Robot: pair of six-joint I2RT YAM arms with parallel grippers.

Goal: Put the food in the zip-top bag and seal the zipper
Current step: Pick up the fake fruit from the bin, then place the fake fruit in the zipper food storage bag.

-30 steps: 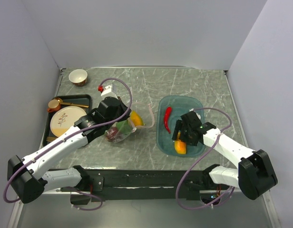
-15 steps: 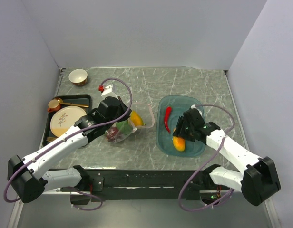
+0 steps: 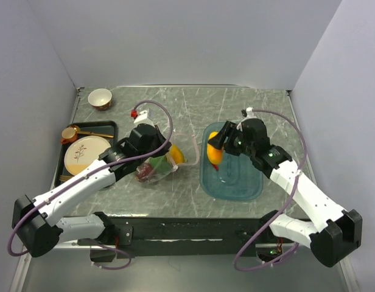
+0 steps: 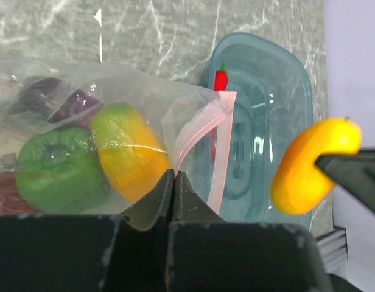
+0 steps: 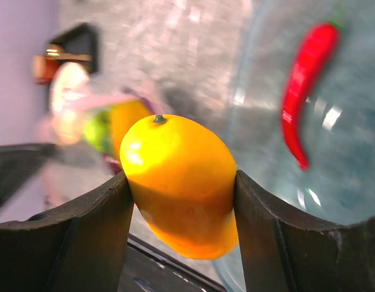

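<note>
**A:** Start at the right fingers [image 5: 84, 237]. What are they doing?

**B:** They are standing partly spread and squeezing a yellow-orange mango [image 5: 175, 152] across its belly. The right gripper [image 5: 181, 201] is holding it in the air over the left rim of the teal tray [image 3: 236, 188], near the bag but not yet above it.

**A:** And the left fingers [image 4: 145, 210]?

**B:** They are pressing tight together, pinching the clear plastic of the bag [image 4: 133, 79] just beside its pink zipper strip [image 4: 221, 146]. The left gripper [image 4: 173, 182] is propping up that one lip. The rest of the bag is lying on the grey table [image 3: 187, 103], left of the tray, with its mouth facing the tray.

**A:** What is worrying you?

**B:** The opening. Only one side is being held, so the strip is folding over on itself and the mouth is gaping narrowly. A second mango [image 4: 128, 149] is sitting right behind it, with a green pepper [image 4: 56, 167] and an eggplant [image 4: 72, 103] crowding in beside. I'm guessing the held mango could catch on the strip, shove the light bag along or tug it out of the pinch, and end up rolling onto the table. It is also smooth and round, so it may be sliding in that grip.

**A:** Anything waiting?

**B:** A red chili [image 5: 306, 79] is lying in the tray, and the zipper is standing unsealed.
</note>
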